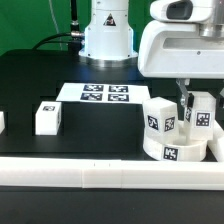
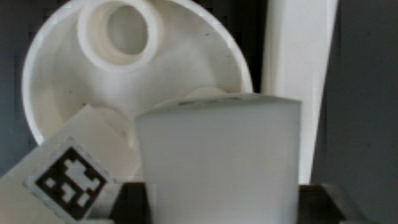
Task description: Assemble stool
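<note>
The round white seat disc (image 1: 172, 150) lies at the exterior view's right, near the front rail, with a tag on its side. In the wrist view the seat disc (image 2: 169, 75) shows an oval hole. One leg block (image 1: 158, 116) stands on the disc's left part; its tag shows in the wrist view (image 2: 71, 172). My gripper (image 1: 197, 122) is shut on a second leg block (image 1: 199, 112), held upright over the disc's right part. In the wrist view this block (image 2: 222, 150) fills the space between the dark fingers (image 2: 139, 203). A third leg block (image 1: 47, 117) lies on its side on the table at the left.
The marker board (image 1: 105, 95) lies mid-table in front of the robot base (image 1: 107, 35). A long white rail (image 1: 100, 172) runs along the front edge and another shows in the wrist view (image 2: 299, 50). Another white part (image 1: 2, 121) sits at the far left edge.
</note>
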You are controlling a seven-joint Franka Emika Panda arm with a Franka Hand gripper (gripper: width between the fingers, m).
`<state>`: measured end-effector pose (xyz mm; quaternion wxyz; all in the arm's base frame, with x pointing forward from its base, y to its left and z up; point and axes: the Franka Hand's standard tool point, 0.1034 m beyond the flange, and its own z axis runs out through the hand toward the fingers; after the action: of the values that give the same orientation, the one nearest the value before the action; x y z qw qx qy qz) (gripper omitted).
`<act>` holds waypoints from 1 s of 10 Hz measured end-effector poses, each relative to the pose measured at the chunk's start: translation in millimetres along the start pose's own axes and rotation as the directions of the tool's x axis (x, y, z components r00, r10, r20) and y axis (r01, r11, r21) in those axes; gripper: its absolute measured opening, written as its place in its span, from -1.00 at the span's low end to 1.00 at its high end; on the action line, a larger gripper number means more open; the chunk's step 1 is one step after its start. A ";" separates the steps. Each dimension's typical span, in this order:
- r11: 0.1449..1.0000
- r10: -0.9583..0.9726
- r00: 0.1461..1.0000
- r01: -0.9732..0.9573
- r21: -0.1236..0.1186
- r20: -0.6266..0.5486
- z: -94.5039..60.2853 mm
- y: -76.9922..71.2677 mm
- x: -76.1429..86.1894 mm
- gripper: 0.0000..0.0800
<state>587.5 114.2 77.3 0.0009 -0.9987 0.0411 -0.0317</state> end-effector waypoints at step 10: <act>0.522 0.851 0.523 -0.852 0.033 0.052 0.6 -7.7 -2.5 -0.15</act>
<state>585.6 122.1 76.6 0.0440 -0.8515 0.5224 -0.0136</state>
